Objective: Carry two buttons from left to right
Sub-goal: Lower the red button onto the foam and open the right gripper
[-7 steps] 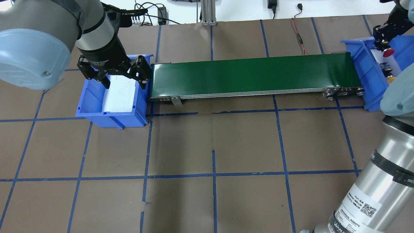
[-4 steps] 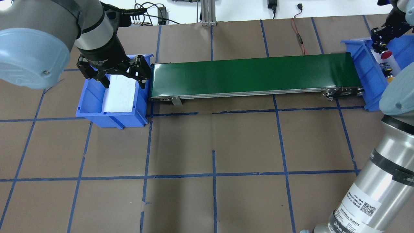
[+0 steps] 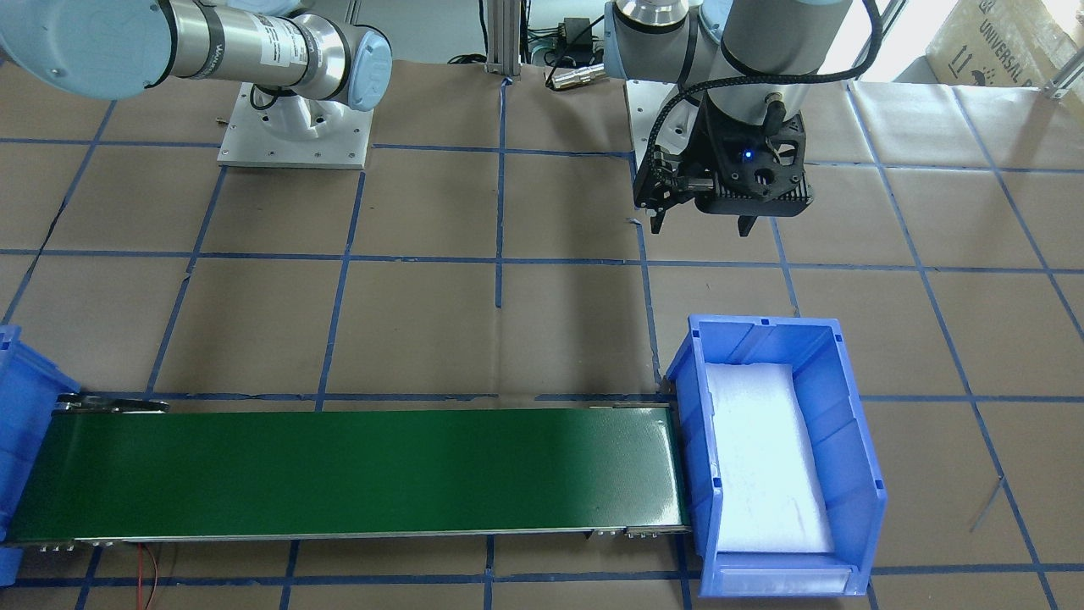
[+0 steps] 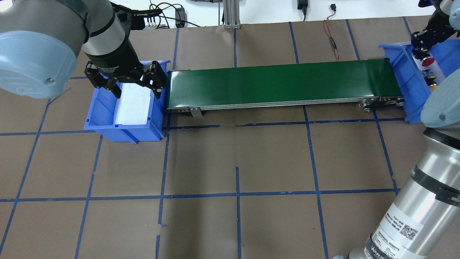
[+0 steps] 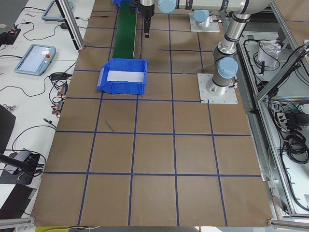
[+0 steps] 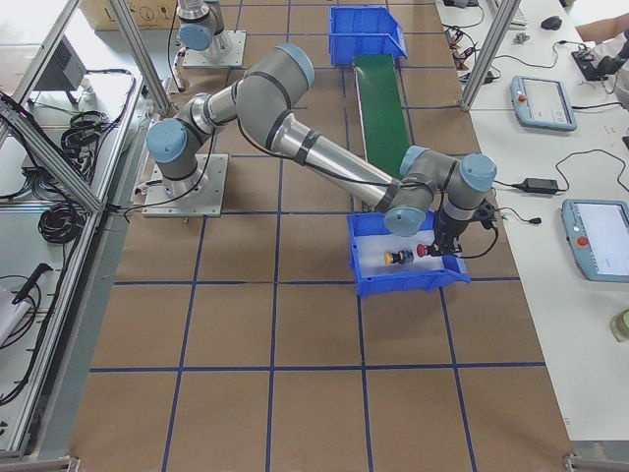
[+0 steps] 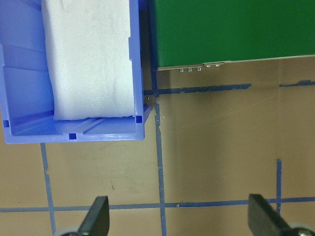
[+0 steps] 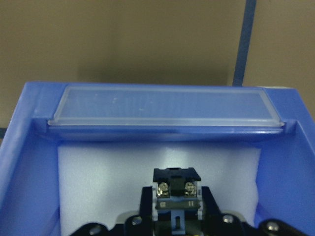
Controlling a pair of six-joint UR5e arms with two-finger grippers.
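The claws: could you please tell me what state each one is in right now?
Left claw: open, holding nothing.
Right claw: closed on the red button.

Both arms are silver-grey tubes joined by rounded housings with pale blue caps. On the left arm (image 4: 104, 32) one cap carries a small screw (image 4: 47, 80), and a black wrist collar bears white lettering. A black braided cable (image 3: 665, 114) runs to a black camera mount showing a blue light (image 3: 745, 155). The left hand (image 4: 138, 94) is black, with linked fingers. The right arm (image 4: 424, 169) wears a black band and a white label (image 4: 400, 225) with a QR code.
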